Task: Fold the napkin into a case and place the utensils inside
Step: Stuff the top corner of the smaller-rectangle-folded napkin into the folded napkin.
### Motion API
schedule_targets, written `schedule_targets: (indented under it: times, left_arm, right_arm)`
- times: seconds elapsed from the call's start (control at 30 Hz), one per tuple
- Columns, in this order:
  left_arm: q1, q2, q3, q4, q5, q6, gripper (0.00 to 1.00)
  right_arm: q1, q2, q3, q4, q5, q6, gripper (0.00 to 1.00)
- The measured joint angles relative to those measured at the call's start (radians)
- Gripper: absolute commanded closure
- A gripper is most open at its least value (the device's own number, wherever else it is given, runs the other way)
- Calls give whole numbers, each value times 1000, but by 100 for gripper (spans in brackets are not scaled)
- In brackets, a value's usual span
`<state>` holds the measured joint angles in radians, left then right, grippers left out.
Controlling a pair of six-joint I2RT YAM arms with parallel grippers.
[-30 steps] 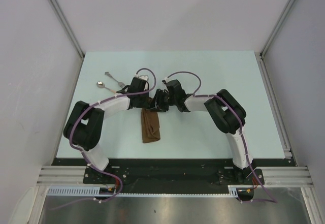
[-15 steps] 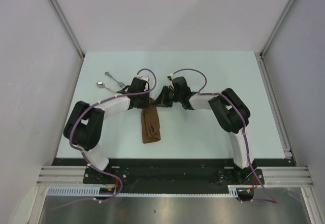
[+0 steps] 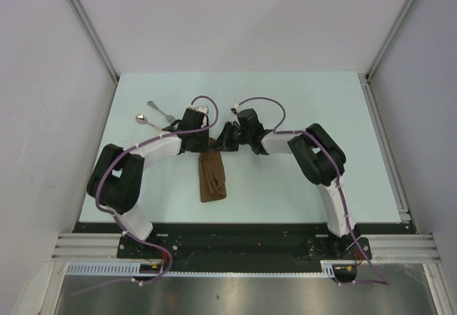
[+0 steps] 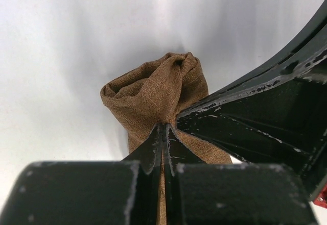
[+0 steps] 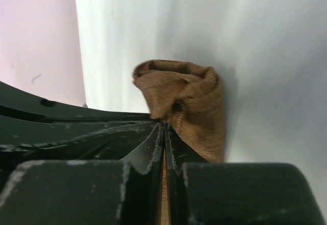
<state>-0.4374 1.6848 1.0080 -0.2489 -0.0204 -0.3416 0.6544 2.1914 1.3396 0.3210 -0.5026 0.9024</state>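
Left gripper [image 3: 206, 143] and right gripper [image 3: 223, 141] meet at the 12 o'clock end of the napkin [image 3: 212, 178]. Each has its jaws pressed together on a pinch of the brown cloth, and both wrist views show fabric squeezed between the fingertips. The napkin lies as a narrow strip near the middle of the table [image 3: 300, 101], running from 12 to 6 o'clock, with its far end bunched into a puffy mouth between the two grips. Fork [image 3: 161, 111] and spoon [image 3: 148, 121] lie together at 10 o'clock from the strip, apart from it and not yet inside.

Several things could go wrong from here. The grips sit very close, so the fingers may collide. Each may be holding every layer rather than one, in which case pulling apart would unfold or drag the strip instead of opening a pocket. The thin cloth could also slip free.
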Motion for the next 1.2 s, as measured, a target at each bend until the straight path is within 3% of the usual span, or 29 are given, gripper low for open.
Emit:
schedule_targets:
  times: [0.73, 1.03, 1.2]
  left_arm:
    - [4, 0, 0, -5, 7, -20, 100]
    - [11, 0, -1, -5, 21, -48, 100]
    - [21, 1, -9, -1, 17, -63, 100]
  right_arm:
    - [5, 55, -26, 63, -20, 50, 96]
    - [7, 153, 19, 240, -65, 214, 96]
    - [6, 232, 35, 407, -102, 384, 97]
